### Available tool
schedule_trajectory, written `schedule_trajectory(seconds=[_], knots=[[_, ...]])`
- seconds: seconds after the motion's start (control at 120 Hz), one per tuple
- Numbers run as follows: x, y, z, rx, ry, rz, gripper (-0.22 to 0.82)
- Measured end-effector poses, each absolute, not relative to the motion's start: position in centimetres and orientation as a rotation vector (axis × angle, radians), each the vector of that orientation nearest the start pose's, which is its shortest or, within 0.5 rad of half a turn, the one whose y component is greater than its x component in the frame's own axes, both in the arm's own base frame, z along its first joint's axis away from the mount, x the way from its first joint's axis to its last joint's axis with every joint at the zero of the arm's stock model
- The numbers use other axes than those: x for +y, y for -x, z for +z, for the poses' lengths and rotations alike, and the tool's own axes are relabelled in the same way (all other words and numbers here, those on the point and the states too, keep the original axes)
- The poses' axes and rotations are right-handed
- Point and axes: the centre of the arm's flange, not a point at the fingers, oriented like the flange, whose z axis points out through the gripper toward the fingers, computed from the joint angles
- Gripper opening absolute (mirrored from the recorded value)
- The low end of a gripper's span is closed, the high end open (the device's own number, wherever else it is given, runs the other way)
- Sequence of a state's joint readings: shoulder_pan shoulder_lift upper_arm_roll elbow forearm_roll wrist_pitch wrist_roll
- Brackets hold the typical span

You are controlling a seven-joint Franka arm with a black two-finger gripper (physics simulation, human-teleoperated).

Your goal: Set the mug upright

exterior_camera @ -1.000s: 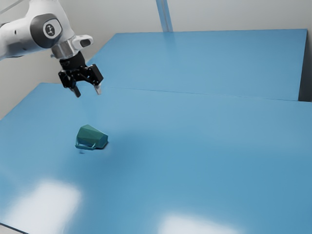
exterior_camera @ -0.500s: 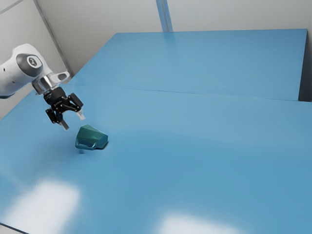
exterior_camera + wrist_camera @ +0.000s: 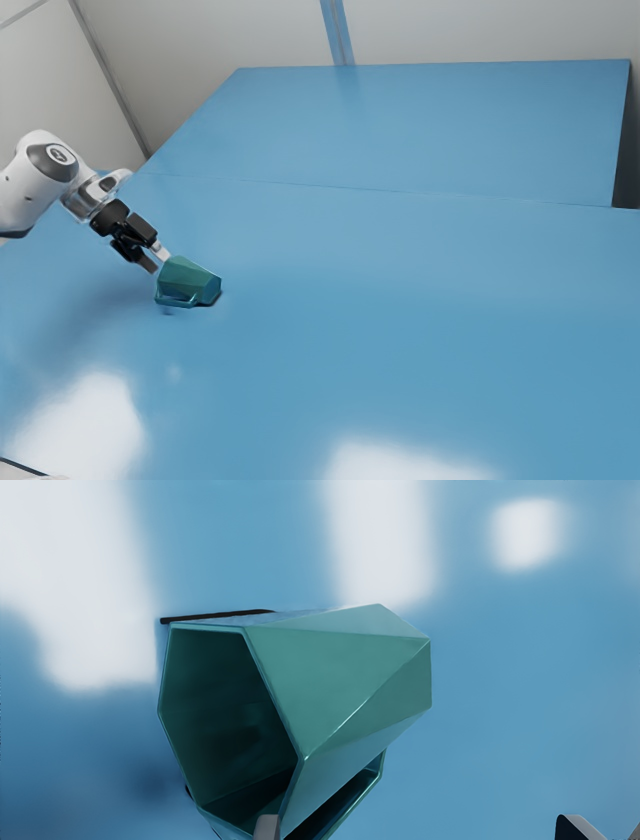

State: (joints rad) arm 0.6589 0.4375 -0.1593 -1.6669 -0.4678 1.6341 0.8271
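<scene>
Mug point(image 3: 190, 280), just one, lies on its side on the table point(image 3: 380, 300), with one handle point(image 3: 351, 805). One gripper point(image 3: 156, 259) is right by it, open, its two fingers point(image 3: 267, 827) spread: one overlaps the mug's rim in the wrist view, the other stands apart.

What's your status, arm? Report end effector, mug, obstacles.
End effector open, close to mug. Mug lying on its side, not upright. Possible snag: handle, close by.
</scene>
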Motion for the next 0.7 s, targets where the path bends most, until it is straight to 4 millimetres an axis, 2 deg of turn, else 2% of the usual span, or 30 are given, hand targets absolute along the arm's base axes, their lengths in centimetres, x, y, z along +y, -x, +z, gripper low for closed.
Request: schedule_trajectory(seconds=[0.133, 0.317, 0.5, 0.558, 0.7], knots=[[26.9, -56.3, 33.6, -0.325, -2.415, 0.022, 0.60], [27.8, -57.3, 31.0, -0.406, -2.370, 0.091, 0.60], [27.7, -57.8, 30.3, -0.439, -2.339, 0.161, 0.60], [27.4, -57.8, 30.1, -0.441, -2.320, 0.169, 0.56], [26.9, -57.7, 29.7, -0.439, -2.275, 0.177, 0.38]])
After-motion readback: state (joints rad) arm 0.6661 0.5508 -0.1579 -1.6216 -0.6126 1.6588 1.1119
